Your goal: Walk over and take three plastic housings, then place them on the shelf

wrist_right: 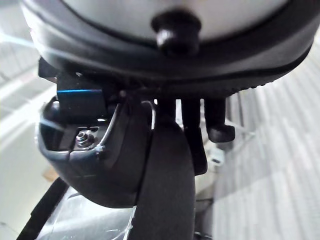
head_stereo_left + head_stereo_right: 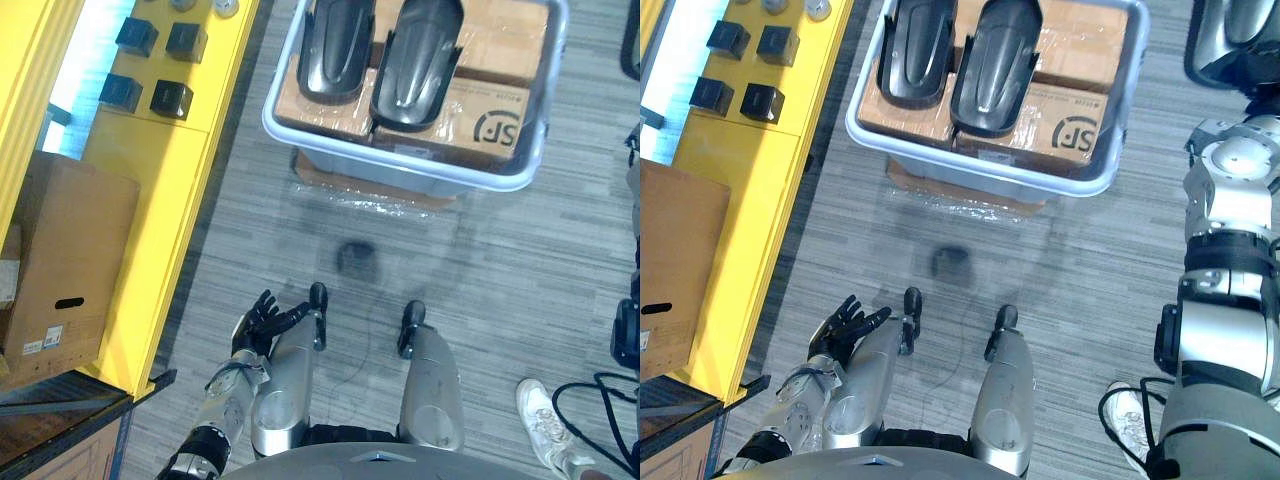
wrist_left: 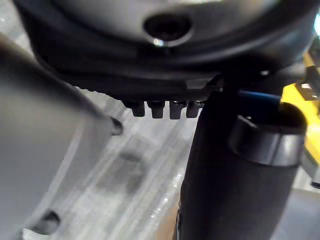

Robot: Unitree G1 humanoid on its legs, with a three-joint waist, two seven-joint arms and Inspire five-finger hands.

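Grey striped floor [image 2: 480, 300] separates the robot from its goods. Nearest, at 7 o'clock, the left hand [image 2: 262, 318] hangs low with fingers spread and empty. The right hand [image 1: 165, 165], seen from its own wrist, has its fingers [image 1: 214, 120] closed around a housing. Judgement: only the left hand is carried free because the right has already picked up a housing.

At 9 to 10 o'clock stands the yellow shelf [image 2: 150, 200]. It holds a cardboard carton [image 2: 70, 250] at the near end and small black blocks [image 2: 170, 98] farther along. Its bare yellow surface looks the likely drop point.

Farthest, at 12 o'clock, a pale tote [image 2: 400, 178] holds brown boxes [image 2: 490, 110]. Two dark plastic housings [image 2: 338, 50] lie side by side on top of them, probably stacked high so a hand can reach them without digging into the tote.
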